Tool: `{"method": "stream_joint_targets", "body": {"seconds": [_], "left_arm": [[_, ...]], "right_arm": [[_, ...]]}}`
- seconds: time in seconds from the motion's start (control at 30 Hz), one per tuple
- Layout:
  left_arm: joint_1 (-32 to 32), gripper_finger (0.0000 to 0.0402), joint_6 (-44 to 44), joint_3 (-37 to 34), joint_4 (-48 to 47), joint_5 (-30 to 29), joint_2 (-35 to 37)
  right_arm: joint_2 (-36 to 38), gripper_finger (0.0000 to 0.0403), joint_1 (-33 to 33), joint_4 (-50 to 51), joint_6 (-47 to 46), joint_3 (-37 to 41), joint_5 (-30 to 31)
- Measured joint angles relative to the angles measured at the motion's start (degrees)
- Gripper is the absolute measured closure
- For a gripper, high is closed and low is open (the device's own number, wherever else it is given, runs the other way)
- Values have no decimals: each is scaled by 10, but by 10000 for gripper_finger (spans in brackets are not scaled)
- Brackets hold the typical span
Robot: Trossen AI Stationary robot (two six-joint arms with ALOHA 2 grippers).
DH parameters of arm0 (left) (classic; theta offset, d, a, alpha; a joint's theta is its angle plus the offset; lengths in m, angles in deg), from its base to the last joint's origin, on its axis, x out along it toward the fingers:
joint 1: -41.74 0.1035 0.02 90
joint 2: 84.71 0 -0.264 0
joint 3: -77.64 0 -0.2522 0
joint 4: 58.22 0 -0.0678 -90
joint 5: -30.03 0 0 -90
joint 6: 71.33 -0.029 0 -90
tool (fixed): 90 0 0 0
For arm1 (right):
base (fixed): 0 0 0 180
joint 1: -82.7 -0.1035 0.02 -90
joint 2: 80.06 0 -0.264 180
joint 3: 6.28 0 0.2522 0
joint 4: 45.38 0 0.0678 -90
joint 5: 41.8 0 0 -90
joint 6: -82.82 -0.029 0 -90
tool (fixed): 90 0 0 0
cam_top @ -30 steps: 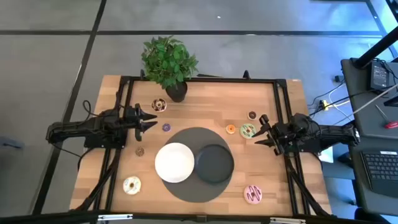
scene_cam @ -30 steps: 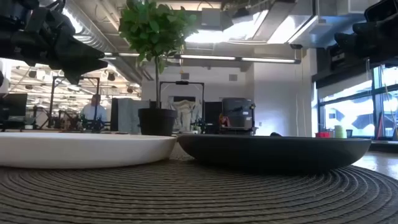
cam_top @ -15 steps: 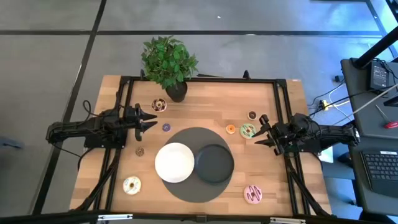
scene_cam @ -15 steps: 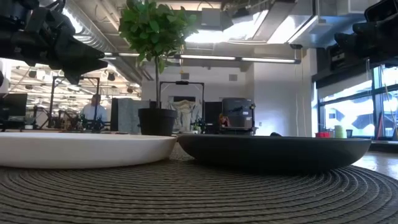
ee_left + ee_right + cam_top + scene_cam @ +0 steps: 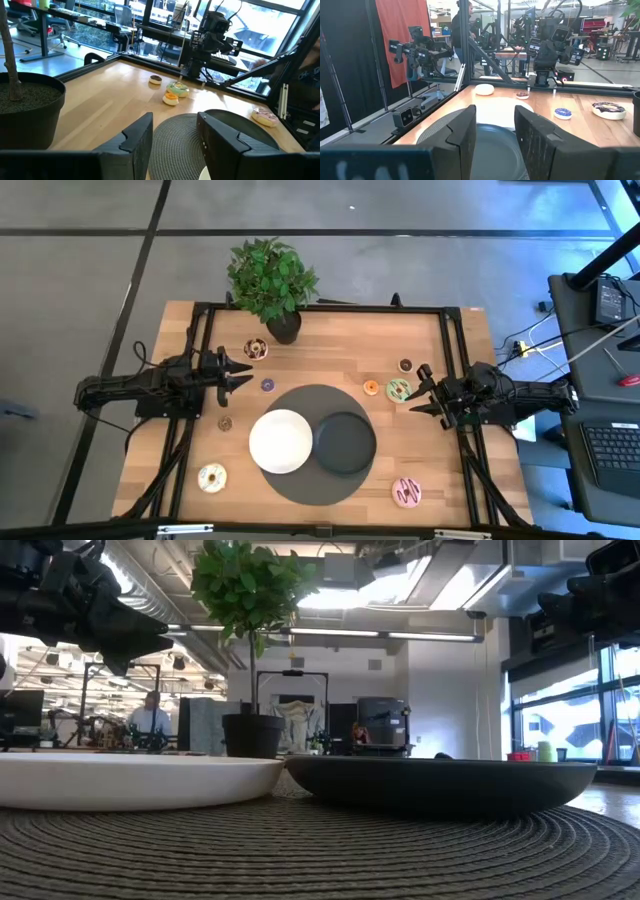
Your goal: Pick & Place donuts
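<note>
Several toy donuts lie on the wooden table around a round grey mat [image 5: 300, 485]. Toward the left are a chocolate one [image 5: 256, 349], a small purple one [image 5: 267, 385], a small brown one [image 5: 225, 423] and a white one [image 5: 211, 477]. Toward the right are orange [image 5: 371, 388], green [image 5: 398, 390], a small brown one [image 5: 405, 365] and pink [image 5: 406, 492]. My left gripper [image 5: 248, 373] hovers open at the left side, near the purple donut. My right gripper [image 5: 416, 390] hovers open at the right side, just beside the green donut. Neither holds anything.
A white plate [image 5: 280, 441] and a black plate [image 5: 345, 443] sit side by side on the mat. A potted plant [image 5: 272, 280] stands at the far edge. A black frame [image 5: 320, 308] runs around the table. Bare wood lies between the plant and the mat.
</note>
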Motion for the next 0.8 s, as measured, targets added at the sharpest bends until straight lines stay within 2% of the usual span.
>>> {"method": "stream_joint_targets", "body": {"seconds": [0.8], "left_arm": [[0,252,0,0,0,0,0]], "right_arm": [[0,267,0,0,0,0,0]]}}
